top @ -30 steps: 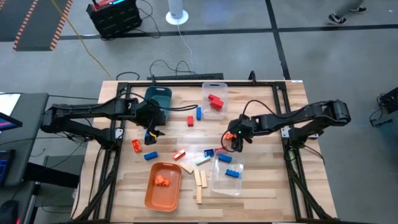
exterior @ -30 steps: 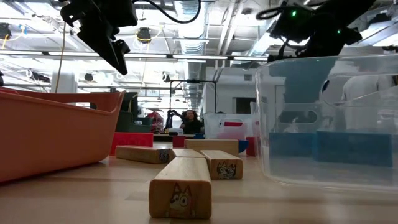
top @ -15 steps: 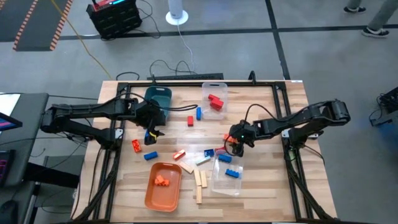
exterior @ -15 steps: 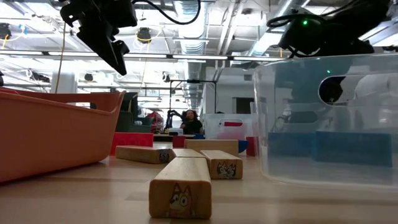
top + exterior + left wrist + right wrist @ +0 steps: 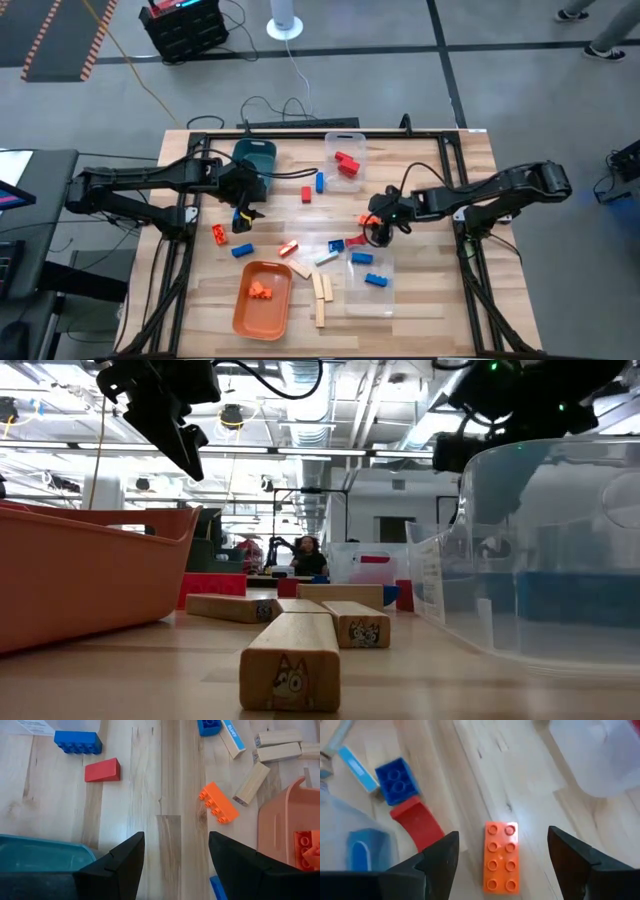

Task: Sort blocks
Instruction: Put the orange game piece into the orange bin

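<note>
My right gripper (image 5: pixel 379 226) (image 5: pixel 501 870) is open low over the table, its fingers on either side of an orange brick (image 5: pixel 500 857) (image 5: pixel 365 219) that lies flat on the wood; I see no touch. A red block (image 5: pixel 417 825) and a blue brick (image 5: pixel 395 780) lie just beside it. My left gripper (image 5: pixel 243 214) (image 5: pixel 175 852) hangs open above bare table by the teal tray (image 5: pixel 255 160). Ahead of it lie an orange brick (image 5: pixel 217 802), a red block (image 5: pixel 102 770) and a blue brick (image 5: pixel 77 742). Wood pieces (image 5: pixel 322 290) (image 5: pixel 290 670) rest flat near the orange tray (image 5: pixel 263 297).
A clear bin (image 5: pixel 368 280) holding blue bricks stands just nearer than my right gripper; another clear bin (image 5: pixel 345 155) with red blocks sits at the far side. The orange tray (image 5: pixel 90 575) holds orange bricks. Loose blocks (image 5: pixel 225 240) lie between the two arms. A person (image 5: pixel 305 555) shows far behind.
My right gripper dipped a little toward the near clear bin and has risen again, staying open over the orange brick. The near clear bin has shifted and turned slightly on the table; in the low view its wall has moved to the right.
</note>
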